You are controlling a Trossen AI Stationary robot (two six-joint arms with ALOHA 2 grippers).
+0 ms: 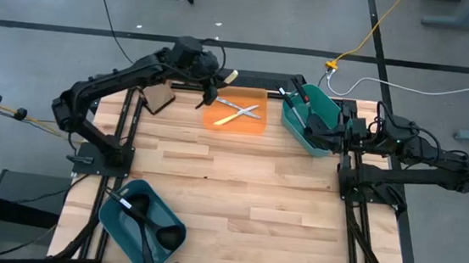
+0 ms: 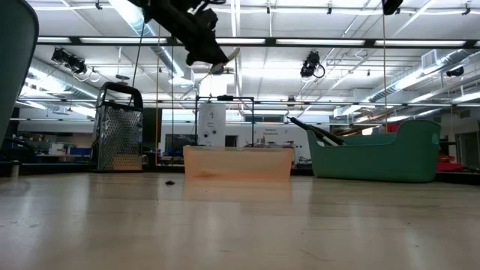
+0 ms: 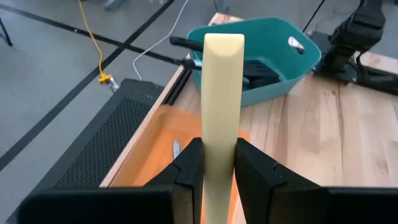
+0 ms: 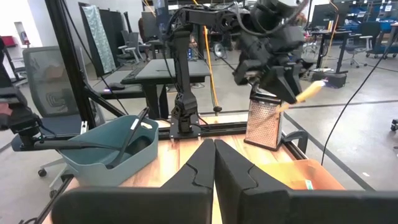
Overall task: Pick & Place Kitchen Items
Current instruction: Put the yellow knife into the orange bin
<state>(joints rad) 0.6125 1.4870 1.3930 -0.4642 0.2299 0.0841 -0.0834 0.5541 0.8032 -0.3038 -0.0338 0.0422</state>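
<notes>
A: Clearance check: we see the left hand (image 1: 213, 85) raised over the orange tray's (image 1: 256, 125) far edge, pinching a pale yellow-handled piece (image 3: 222, 106).

B: Right hand (image 4: 214, 163) pressed together beside the teal bin (image 1: 328, 114). We read no labels.

Tray (image 1: 256, 123) at table's far edge, cutlery (image 1: 238, 113) on it; grater (image 1: 159, 99) left, bin (image 1: 316, 122) right

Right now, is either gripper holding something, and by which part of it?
The left gripper holds a pale yellow-handled utensil by its handle, raised above the orange tray. The right gripper is shut and holds nothing.
</notes>
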